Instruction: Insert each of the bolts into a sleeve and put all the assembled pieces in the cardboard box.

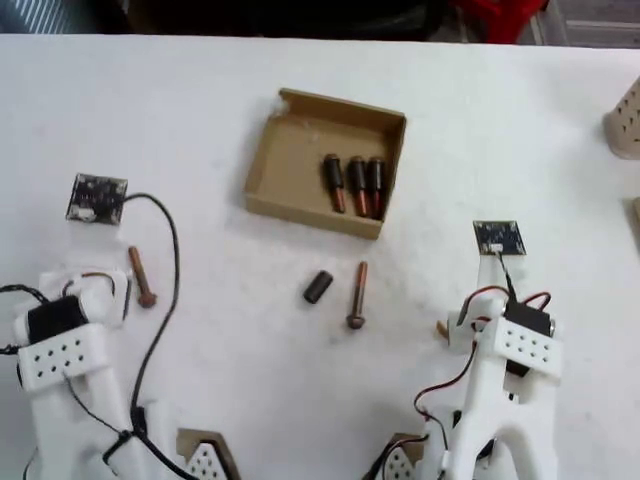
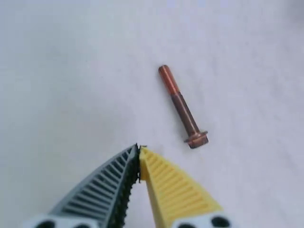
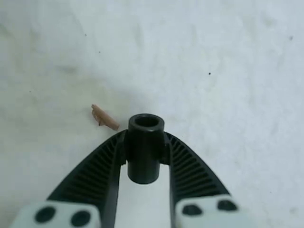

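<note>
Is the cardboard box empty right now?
No. Three assembled pieces lie side by side inside the cardboard box.

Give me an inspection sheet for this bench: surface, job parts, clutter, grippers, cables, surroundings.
Surface: white table, lightly marked.
Job's things: cardboard box holds three assembled pieces; loose sleeve and middle bolt lie in front of it, apart; left bolt lies by the left gripper; held sleeve is in the right gripper.
Clutter: tan chip near the right gripper.
Grippers: left gripper shut, empty; right gripper shut on the held sleeve.
Cables: black cable runs from the left wrist camera toward the arm bases; red wires on the right arm.
Surroundings: beige perforated object at the table's right edge.
</note>
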Tool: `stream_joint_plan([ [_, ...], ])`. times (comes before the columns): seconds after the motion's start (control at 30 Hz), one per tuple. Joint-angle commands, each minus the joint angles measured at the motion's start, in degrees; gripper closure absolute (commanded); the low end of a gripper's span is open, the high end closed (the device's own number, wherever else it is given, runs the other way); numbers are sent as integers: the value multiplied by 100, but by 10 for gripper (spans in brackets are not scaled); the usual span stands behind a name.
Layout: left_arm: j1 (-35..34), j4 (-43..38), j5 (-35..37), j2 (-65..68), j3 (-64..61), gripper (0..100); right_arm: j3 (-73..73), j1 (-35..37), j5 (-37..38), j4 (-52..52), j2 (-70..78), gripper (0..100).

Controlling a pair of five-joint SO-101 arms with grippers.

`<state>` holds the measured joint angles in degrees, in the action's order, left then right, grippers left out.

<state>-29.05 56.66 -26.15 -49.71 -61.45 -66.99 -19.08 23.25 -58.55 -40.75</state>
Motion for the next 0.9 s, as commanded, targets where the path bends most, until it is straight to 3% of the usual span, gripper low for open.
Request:
stream_joint_plan([
  [0.0,57,519,-88,585,325,977,44,-31,-9,75,-136,981],
  [0.17,101,853,431,2475,1371,977,44,-40,-9,75,-119,981],
  [0.37,101,1099,457,4092,2303,977,44,-57,-9,75,-119,981],
  [0.67,558,1108,510,4418,2338,977,44,-31,-9,75,-127,981],
  [0.87,1349,1073,1310,4426,2330,977,44,-57,-9,75,-136,981],
])
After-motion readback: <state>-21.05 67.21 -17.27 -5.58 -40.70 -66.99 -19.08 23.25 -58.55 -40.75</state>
